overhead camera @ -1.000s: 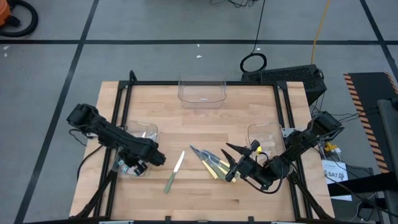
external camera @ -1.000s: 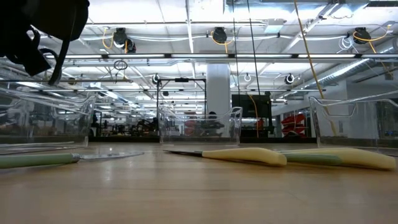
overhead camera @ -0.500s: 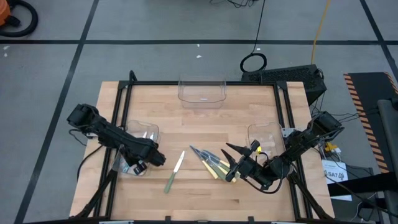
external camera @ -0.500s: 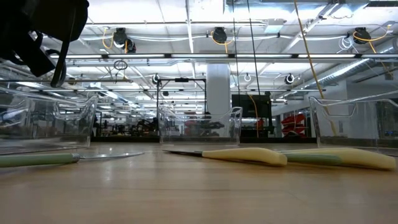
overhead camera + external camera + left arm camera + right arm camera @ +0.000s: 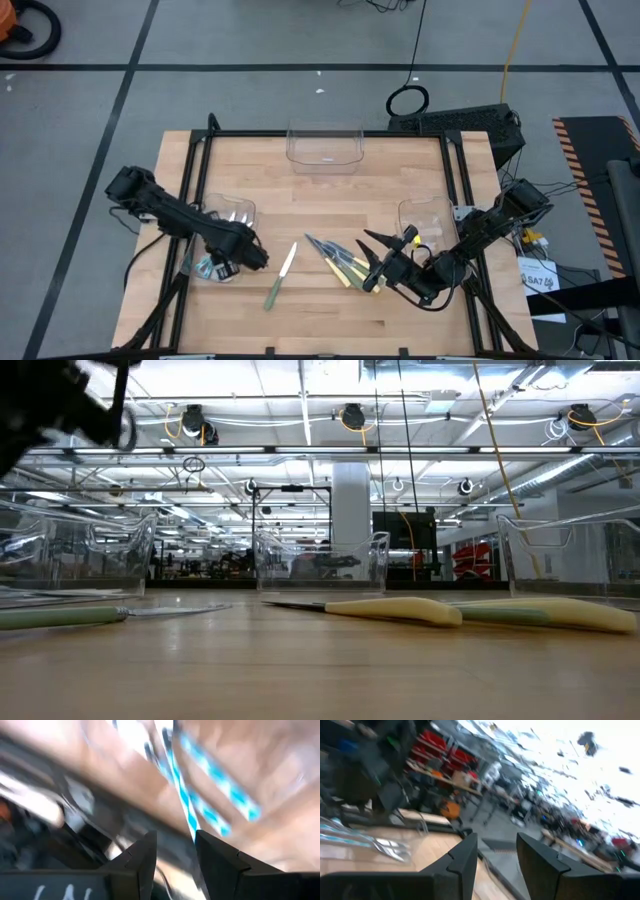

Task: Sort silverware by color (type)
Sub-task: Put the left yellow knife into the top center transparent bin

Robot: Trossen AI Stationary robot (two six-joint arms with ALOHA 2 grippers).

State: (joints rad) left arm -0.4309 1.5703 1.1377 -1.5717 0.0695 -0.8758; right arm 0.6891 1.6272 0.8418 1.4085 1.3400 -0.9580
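A: High view: the left gripper (image 5: 222, 266), fingers parted with nothing between them, hangs over the clear bin (image 5: 232, 211) at the worktop's left edge.

B: And the silverware (image 5: 340, 262)?

A: Mid-worktop, near the front edge; the right gripper (image 5: 372, 262), also parted, is well above it.

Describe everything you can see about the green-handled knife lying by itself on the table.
The green-handled knife is slim, with a pale green handle that looks like plastic and a shiny silver blade. It lies flat on the wooden table, slanted, handle toward the front edge and blade pointing up and to the right in the high view. It sits apart from the pile of other utensils. Nothing touches it except the tabletop; neither gripper is on it.
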